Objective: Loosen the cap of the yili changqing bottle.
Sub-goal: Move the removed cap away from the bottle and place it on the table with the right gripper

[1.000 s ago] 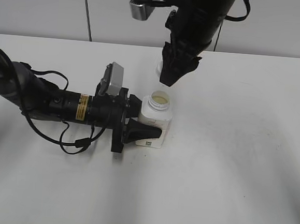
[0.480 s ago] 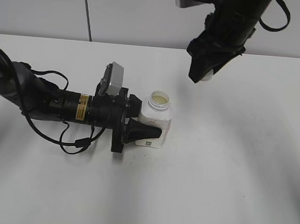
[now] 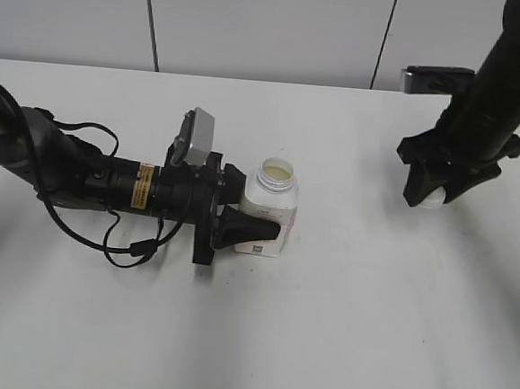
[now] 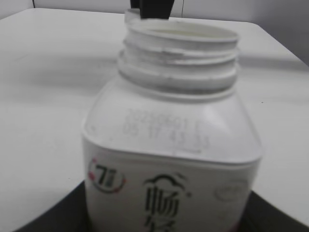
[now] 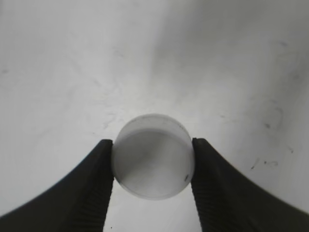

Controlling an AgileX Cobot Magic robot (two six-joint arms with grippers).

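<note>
Standing upright on the white table (image 3: 340,327) with its mouth uncovered: the yili changqing bottle (image 3: 267,209), clamped low on its body between the black fingers of the left gripper (image 3: 244,230), that arm lying almost flat along the table. Showing bare screw threads around the wide neck in the left wrist view, with a printed date code on the shoulder just below, then a small round red-ringed mark and dark characters on the label nearest the gripper (image 4: 159,227). Filling most of that view, the bottle (image 4: 171,140), with dark finger edges visible at both lower corners. Well apart from the bottle, off beyond its far side from the left gripper: the right gripper (image 3: 433,197), pointed down at the table. Pinched between its two black fingers, narrow and closed on it: the cap (image 5: 153,156), round, white and flat, one finger pressing each side. Peeking out pale just under the fingertips in the exterior view, the cap (image 3: 431,201), low over the table or resting on it, cannot tell which. Beneath the right gripper in its wrist view, only scuffed white surface (image 5: 72,72).
</note>
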